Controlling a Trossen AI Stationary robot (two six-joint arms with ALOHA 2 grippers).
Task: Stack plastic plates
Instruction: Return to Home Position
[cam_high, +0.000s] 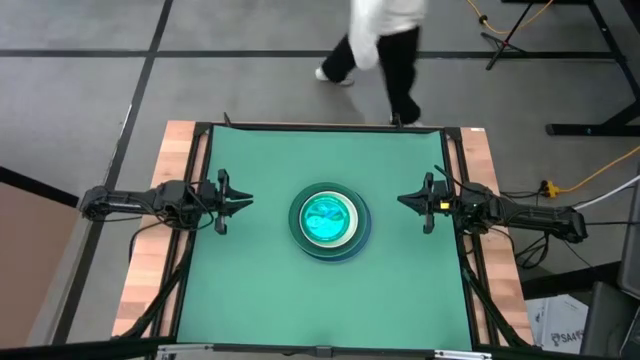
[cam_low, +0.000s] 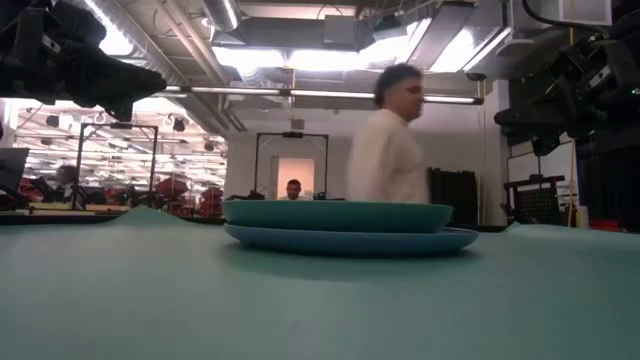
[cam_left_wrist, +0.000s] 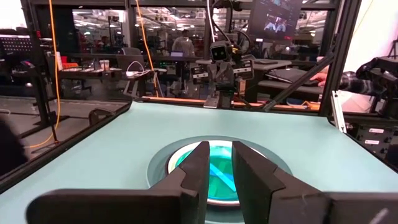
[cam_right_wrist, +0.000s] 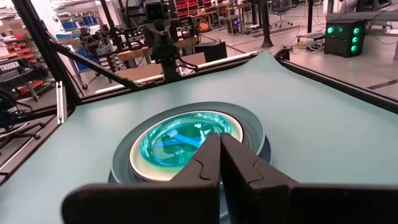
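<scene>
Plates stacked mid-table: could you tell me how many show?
4, in one stack: slate-blue plate lowest, then dark green plate, white plate, cyan plate on top; others may be hidden.

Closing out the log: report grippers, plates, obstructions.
Left gripper slightly open, empty, left of plates. Right gripper shut, empty, right of them. All in one stack, table centre. Person beyond far edge.

A green mat (cam_high: 250, 300) is spread over the wooden table (cam_high: 148, 270). Beyond its far edge a person (cam_high: 385, 40) in white top and dark trousers is seen. A yellow cable (cam_high: 600, 170) is laid across the floor.
</scene>
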